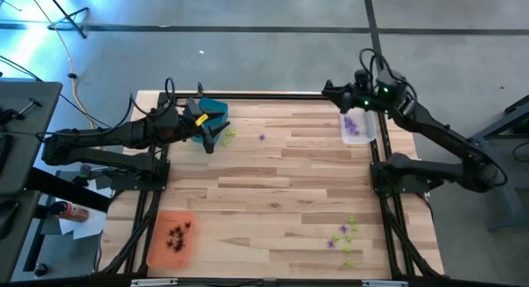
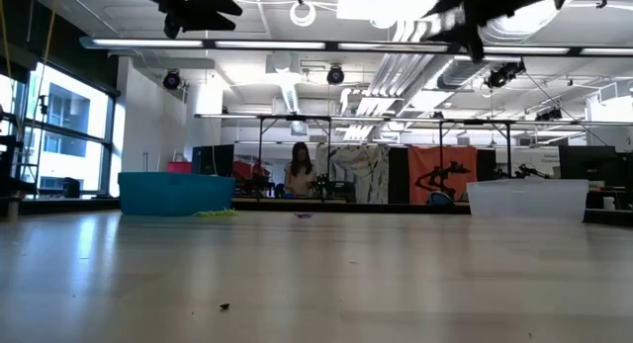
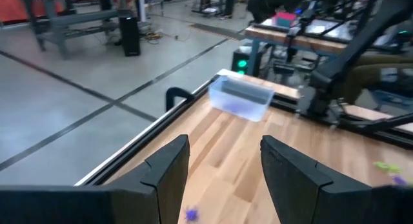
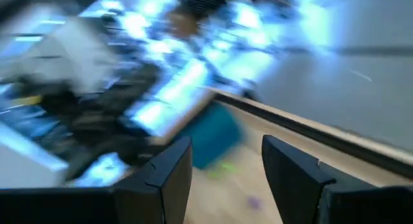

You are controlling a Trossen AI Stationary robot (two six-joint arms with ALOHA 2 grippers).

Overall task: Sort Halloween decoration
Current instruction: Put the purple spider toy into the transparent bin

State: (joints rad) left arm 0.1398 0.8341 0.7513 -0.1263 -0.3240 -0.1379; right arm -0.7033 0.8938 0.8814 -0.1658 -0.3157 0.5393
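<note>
Fingers spread and empty on both your left gripper (image 3: 222, 179) and right gripper (image 4: 226, 179), each up by the far trays.
Roughly halfway, I'd guess: purple bits in the clear tray (image 1: 358, 129), dark ones in the orange tray (image 1: 172, 237). Loose trinkets (image 1: 345, 234) sit near right; green ones lie beside the teal tray (image 1: 213, 109).

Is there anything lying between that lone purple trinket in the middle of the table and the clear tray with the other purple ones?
Nothing visible: only bare wood lies between the lone purple spiky trinket and the clear rectangular tray; the right gripper hovers beside that tray.
</note>
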